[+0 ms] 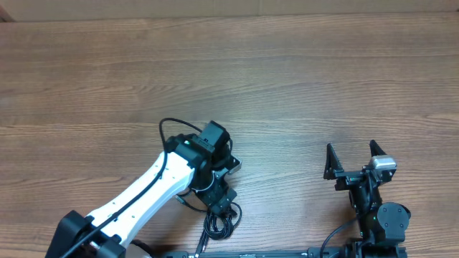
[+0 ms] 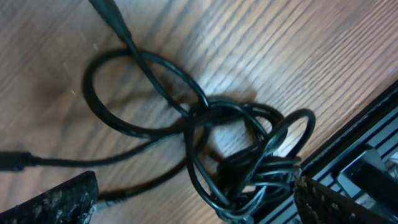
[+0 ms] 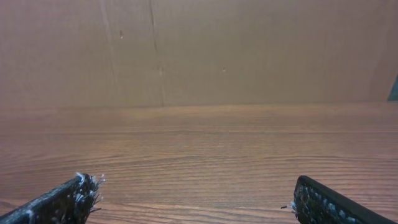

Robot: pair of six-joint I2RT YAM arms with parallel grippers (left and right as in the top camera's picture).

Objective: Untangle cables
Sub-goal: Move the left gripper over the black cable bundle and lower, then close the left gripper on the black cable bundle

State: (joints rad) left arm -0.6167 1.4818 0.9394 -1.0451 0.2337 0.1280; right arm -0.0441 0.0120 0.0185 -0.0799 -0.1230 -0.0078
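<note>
The cables are thin black cords knotted into a tight tangle, with one wide loop running out to the left. Two plug ends trail away from it. In the overhead view the tangle lies near the table's front edge. My left gripper hangs open just above it; the tangle lies between the fingers toward the right one, and neither finger touches a cord. My right gripper stands open over bare wood far to the right, nothing between its fingers.
A black rail runs along the table's front edge, right beside the tangle. A brown cardboard wall closes the far side of the wooden table. The left arm's own wire loops up near its wrist.
</note>
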